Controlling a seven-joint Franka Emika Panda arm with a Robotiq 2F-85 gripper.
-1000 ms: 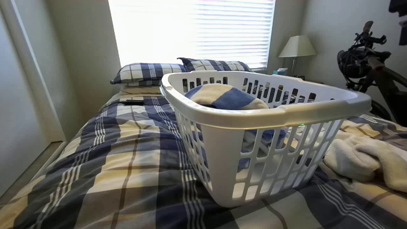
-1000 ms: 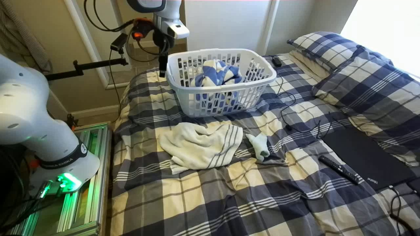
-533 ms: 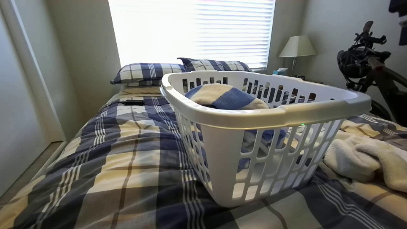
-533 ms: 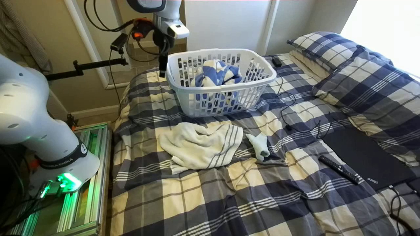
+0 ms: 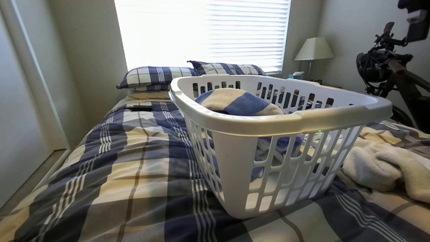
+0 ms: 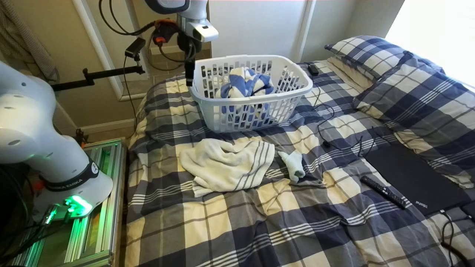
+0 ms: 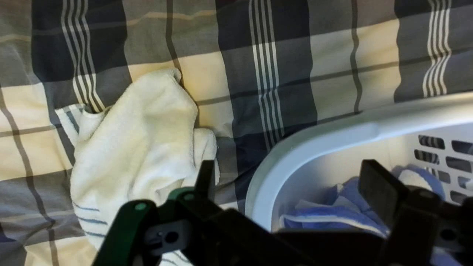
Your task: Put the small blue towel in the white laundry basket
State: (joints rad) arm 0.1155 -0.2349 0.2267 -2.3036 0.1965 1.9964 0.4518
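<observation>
The white laundry basket [image 5: 278, 126] stands on the bed in both exterior views [image 6: 256, 99]; its rim shows in the wrist view [image 7: 258, 188]. A blue-and-white striped towel [image 6: 246, 83] lies bunched inside it, also in the wrist view [image 7: 332, 216]. A small pale blue cloth [image 6: 294, 165] lies crumpled on the bed before the basket; it is out of the wrist view. My gripper [image 6: 189, 79] hangs beside the basket's near-arm end, pointing down. In the wrist view my gripper [image 7: 288, 162] is wide open and empty, its fingers appearing across the basket rim.
A cream towel with grey stripes [image 6: 222, 165] lies on the bed between the arm base and the pale blue cloth. A remote [image 6: 384, 192], a black laptop [image 6: 415, 178], cables and pillows [image 6: 412, 92] lie on the far side. A camera arm [image 6: 100, 74] stands near the robot.
My gripper has moved slightly right, toward the basket, within the last half second. The basket, towels and small cloth have not moved.
</observation>
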